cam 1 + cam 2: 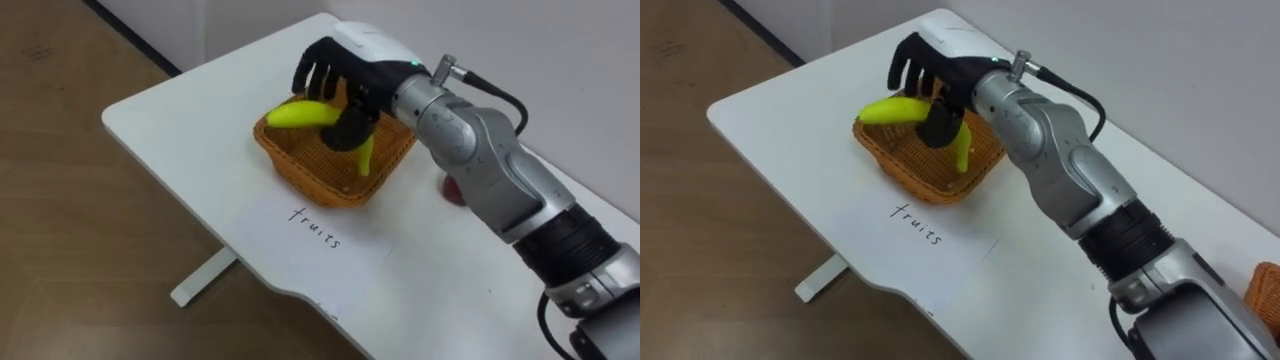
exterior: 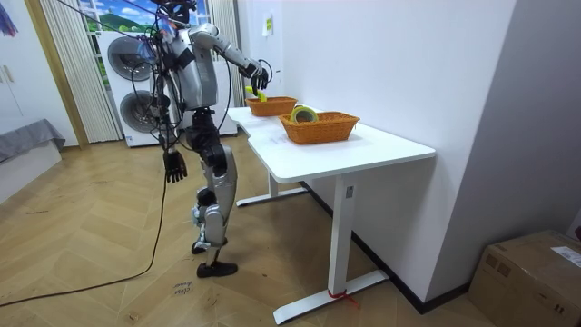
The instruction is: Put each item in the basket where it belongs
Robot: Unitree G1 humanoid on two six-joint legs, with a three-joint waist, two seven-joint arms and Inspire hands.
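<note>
Over fruit basket [image 1: 300, 172], R hand [image 1: 338, 68] clenched on banana [image 1: 298, 115], tip past fingers [image 1: 308, 76], L hand [image 2: 174, 165] slack at side.

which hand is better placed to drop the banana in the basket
Right: the right hand holds the banana over the basket; the left hand hangs by the robot's side.

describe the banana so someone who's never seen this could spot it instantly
On the white table, find the woven basket beside the handwritten word. The banana is over that basket, gripped in the robot's right hand. It is the only bright yellow, curved thing there, against the brown weave.
</note>
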